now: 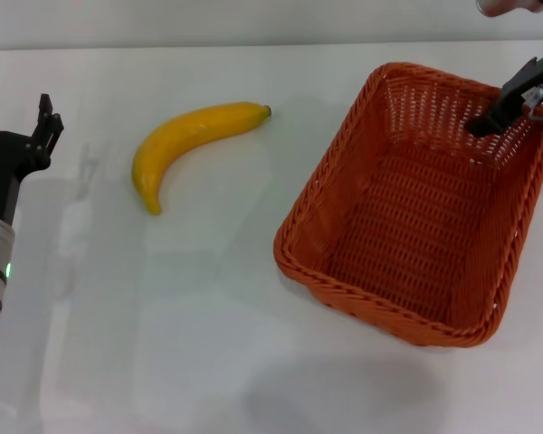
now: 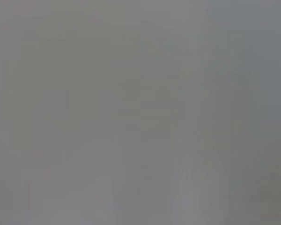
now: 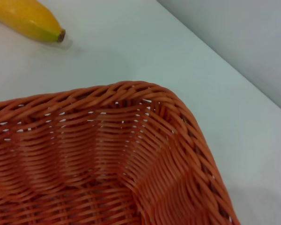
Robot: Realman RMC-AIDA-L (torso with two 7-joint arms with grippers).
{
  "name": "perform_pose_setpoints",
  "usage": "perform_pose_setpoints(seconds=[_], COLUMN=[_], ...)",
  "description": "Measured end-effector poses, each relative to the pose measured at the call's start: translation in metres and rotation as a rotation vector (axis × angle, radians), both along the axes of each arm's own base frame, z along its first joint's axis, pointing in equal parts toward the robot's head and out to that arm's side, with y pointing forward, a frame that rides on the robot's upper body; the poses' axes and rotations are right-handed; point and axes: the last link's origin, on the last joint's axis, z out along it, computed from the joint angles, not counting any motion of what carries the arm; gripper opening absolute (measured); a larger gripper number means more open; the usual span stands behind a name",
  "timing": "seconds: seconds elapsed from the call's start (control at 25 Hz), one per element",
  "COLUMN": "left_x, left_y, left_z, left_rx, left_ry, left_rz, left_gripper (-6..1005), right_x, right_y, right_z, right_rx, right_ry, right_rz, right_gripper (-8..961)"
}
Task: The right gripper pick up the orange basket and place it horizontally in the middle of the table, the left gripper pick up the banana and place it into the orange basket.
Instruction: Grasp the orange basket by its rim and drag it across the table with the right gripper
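Observation:
The orange basket (image 1: 416, 217) rests on the white table (image 1: 208, 344) at the right, turned at a slant; its far corner fills the right wrist view (image 3: 131, 140). My right gripper (image 1: 507, 104) comes in from the top right and dips over the basket's far right wall, its black tip inside the basket. The yellow banana (image 1: 190, 145) lies on the table left of the basket, dark tip toward it; that tip also shows in the right wrist view (image 3: 33, 21). My left gripper (image 1: 47, 113) stays at the table's left edge, open and holding nothing, well clear of the banana.
Bare white table surface spreads between the banana and the basket and along the whole near side. A grey wall (image 1: 253, 18) runs behind the table's far edge. The left wrist view is uniform grey with nothing recognisable.

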Motion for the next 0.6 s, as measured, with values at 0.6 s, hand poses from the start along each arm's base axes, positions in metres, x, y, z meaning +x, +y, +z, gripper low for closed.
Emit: perform_pose_setpoints(seconds=[0.6], left_x=[0.002], left_y=[0.002], left_z=[-0.001], left_rx=[-0.003], left_ry=[-0.005], left_rz=[-0.006], left_gripper=[879], right_x=[-0.008], right_y=[-0.011], right_z=[0.023], right_rx=[-0.091], right_ry=[0.030], right_rz=[-0.126], right_gripper=[343])
